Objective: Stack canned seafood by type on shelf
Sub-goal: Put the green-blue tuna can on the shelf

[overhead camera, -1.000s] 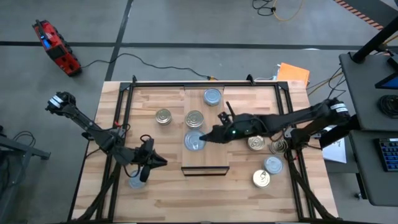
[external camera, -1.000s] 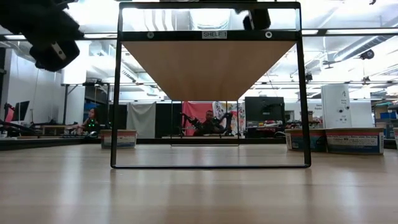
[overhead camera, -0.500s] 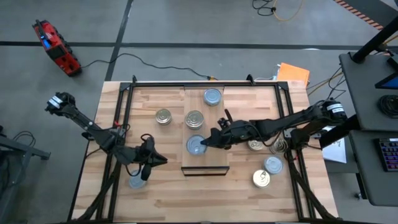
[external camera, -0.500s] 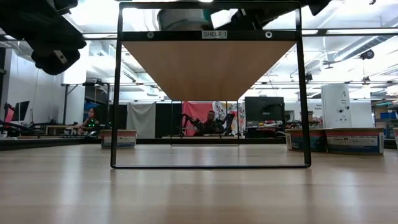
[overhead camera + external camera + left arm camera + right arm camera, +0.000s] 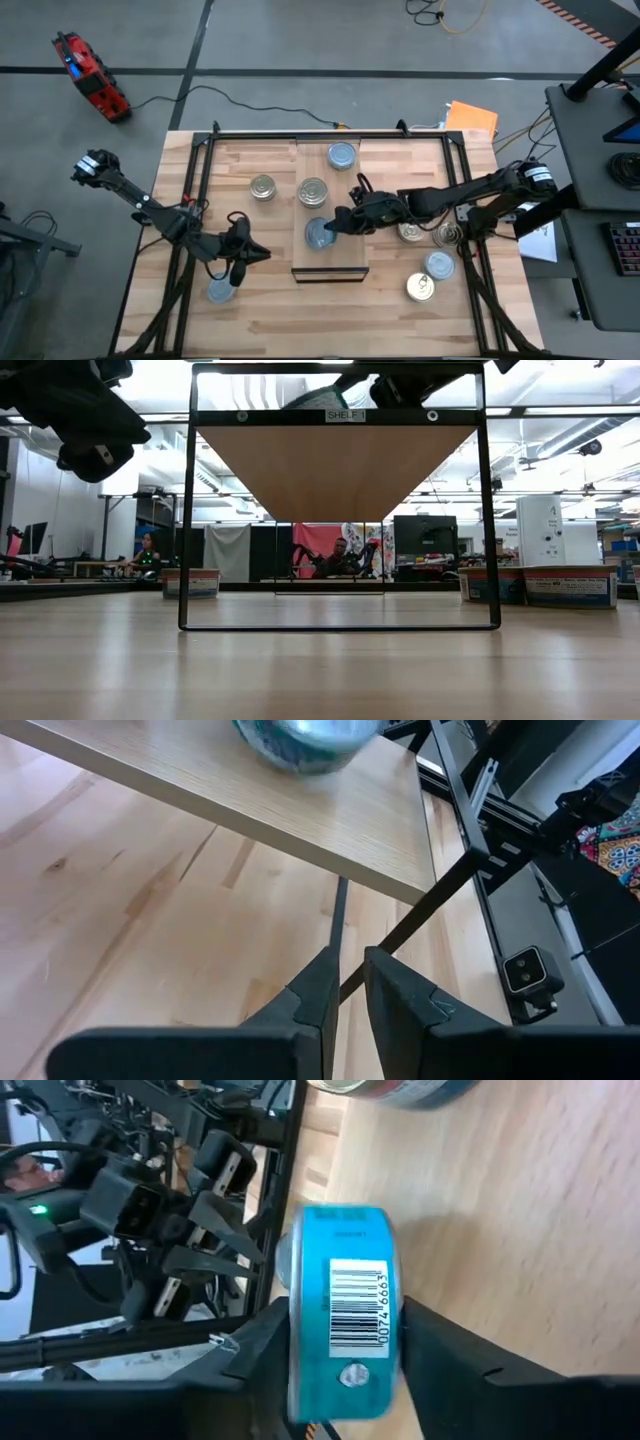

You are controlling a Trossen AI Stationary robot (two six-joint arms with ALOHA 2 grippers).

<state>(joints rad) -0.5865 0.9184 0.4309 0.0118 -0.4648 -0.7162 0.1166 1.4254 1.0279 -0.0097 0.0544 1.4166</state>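
The blue-labelled tin sits tilted over the shelf; we judge it rigid, smooth, rather slippery, best pinched across its side wall; our right gripper is clamped on its lid and base instead; the left gripper, nearly closed and empty, waits beside the shelf.

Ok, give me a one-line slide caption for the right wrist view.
Right gripper clamps a blue-labelled tin on its side, barcode showing, above the light-wood shelf.
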